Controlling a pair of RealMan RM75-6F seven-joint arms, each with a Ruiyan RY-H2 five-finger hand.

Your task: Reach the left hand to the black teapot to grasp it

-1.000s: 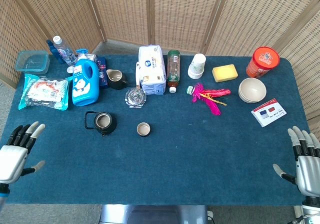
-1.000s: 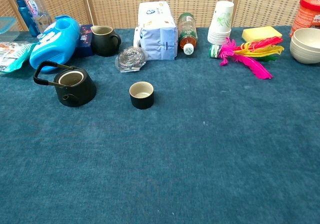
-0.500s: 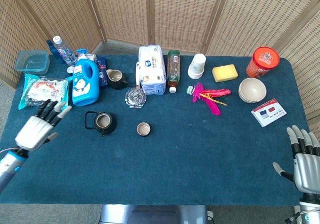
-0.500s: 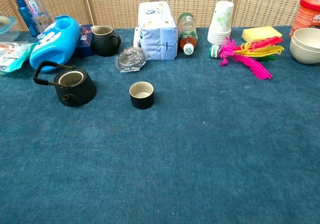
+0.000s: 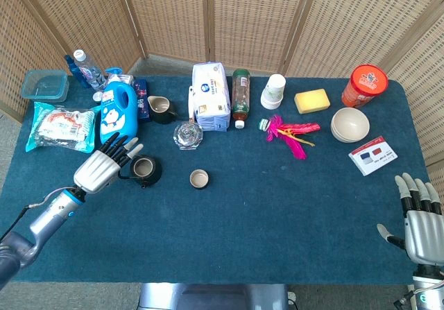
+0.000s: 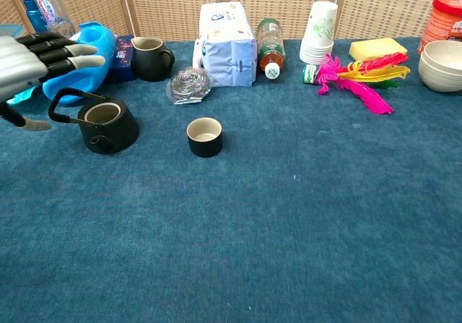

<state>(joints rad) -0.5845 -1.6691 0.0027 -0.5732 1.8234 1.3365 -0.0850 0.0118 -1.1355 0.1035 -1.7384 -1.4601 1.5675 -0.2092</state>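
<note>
**Left hand arrives beside the teapot**

Since half a second ago your left hand [image 5: 104, 166] has travelled in from the table's left edge and now hovers just beside the black teapot [image 5: 144, 169], fingers spread, holding nothing. Only the head view shows your right hand [image 5: 420, 218], parked at the near right corner, fingers apart and empty; the chest view shows the left hand above the teapot's handle, thumb dropped below the fingers. The teapot stands lidless on the blue cloth left of centre, its inside pale. The small cup [image 5: 199, 179] beside it also shows a pale interior.
</note>
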